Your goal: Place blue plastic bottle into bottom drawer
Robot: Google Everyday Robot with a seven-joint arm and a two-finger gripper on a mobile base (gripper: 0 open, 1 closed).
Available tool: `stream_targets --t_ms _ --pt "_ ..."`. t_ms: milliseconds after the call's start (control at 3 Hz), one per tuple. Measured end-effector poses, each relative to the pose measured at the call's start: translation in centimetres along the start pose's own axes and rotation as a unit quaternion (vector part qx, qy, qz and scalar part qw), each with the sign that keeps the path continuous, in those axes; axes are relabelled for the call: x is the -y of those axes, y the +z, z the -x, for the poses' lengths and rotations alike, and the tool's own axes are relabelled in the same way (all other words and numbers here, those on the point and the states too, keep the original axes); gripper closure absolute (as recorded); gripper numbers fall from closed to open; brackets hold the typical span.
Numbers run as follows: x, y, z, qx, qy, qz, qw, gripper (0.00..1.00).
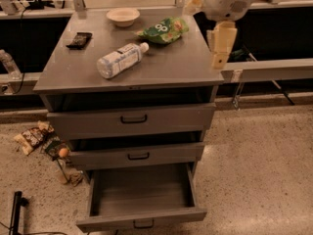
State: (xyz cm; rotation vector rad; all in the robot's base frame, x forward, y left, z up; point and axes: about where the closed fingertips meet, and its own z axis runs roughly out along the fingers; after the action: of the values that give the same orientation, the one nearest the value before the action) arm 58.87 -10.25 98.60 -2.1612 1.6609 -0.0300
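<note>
The blue plastic bottle lies flat on the cabinet top, well left of the gripper at the right edge; the bottle is not held.

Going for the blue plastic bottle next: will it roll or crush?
Lying on its side on the cabinet top, the blue plastic bottle would probably roll if nudged. Its clear plastic likely dents under a hard squeeze. The gripper hangs by the top's right edge, apart from it.
</note>
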Motion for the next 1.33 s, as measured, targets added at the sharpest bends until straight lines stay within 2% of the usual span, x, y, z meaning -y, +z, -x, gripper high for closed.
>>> stream_targets --t_ms 333,667,1000,1333 --pt "1.0 1.3 1.2 0.032 -0.035 0.007 0.9989 0.00" --pt "3.6 5.4 2.6 0.072 -0.093 0.043 0.9922 0.00" --pt "8.1 9.9 5.0 0.102 -0.142 0.048 0.9834 0.00" --pt "12.1 12.4 7.7 0.118 -0.175 0.027 0.9771 0.00"
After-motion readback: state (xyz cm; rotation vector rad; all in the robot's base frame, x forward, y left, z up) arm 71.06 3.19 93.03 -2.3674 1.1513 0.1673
